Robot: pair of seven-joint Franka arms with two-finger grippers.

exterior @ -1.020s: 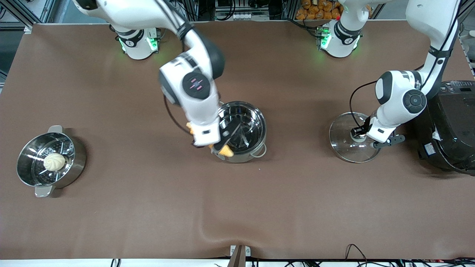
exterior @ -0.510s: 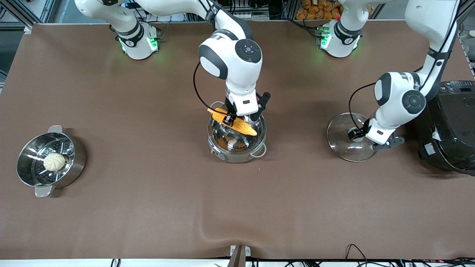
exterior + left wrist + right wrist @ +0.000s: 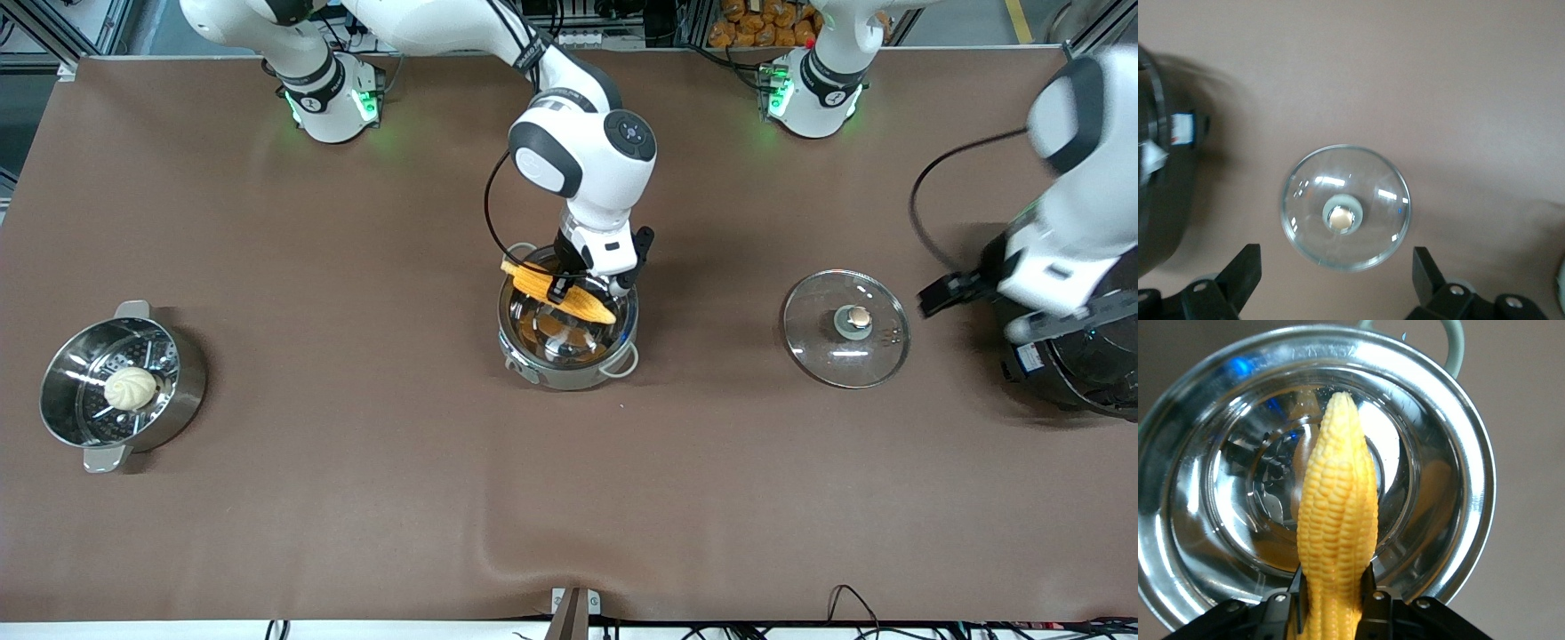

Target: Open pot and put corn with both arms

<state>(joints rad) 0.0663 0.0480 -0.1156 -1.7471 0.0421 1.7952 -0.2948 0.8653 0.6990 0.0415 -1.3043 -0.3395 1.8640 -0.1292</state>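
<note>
Right gripper (image 3: pixel 569 286) hangs over the open pot (image 3: pixel 569 331), jaws clamped on the corn (image 3: pixel 558 292). Left gripper (image 3: pixel 1335 287) hovers over the glass lid (image 3: pixel 845 329) lying on the tabletop (image 3: pixel 356 462), jaws spread wide.

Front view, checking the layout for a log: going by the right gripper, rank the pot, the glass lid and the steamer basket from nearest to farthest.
From the right gripper, holding the corn:
1. Pot, directly beneath it.
2. Glass lid, flat on the table toward the left arm's end.
3. Steamer basket, at the right arm's end, holding a bun.
</note>
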